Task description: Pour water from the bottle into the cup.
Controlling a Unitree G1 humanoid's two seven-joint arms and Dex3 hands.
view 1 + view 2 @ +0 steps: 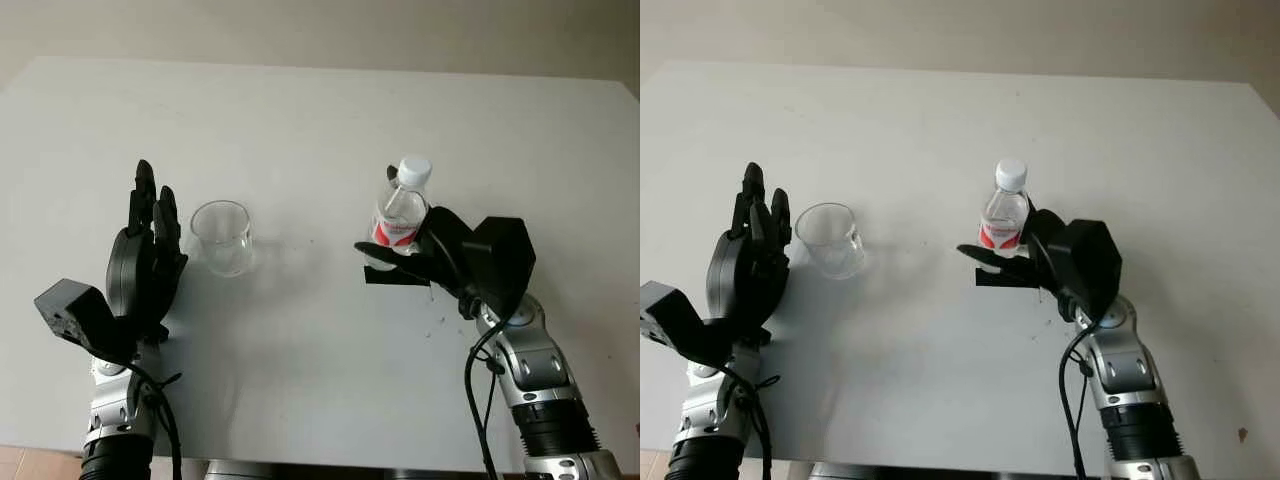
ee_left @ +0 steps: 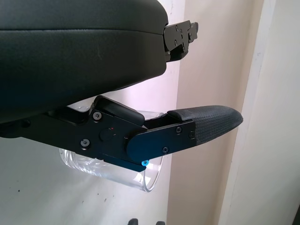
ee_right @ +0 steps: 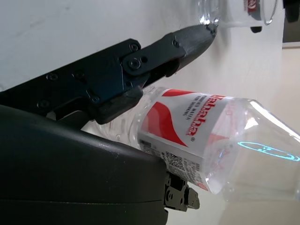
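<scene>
Right hand point(image 1: 425, 255): fingers open around the upright water bottle point(image 1: 401, 212).
Left hand point(image 1: 148, 250): open, holding nothing; clear cup point(image 1: 221, 236) at its 3 o'clock.

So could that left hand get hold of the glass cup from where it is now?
Probably yes. The left hand is open right beside the cup, and nothing stands between them. The right hand with the bottle is well off to the side.
</scene>
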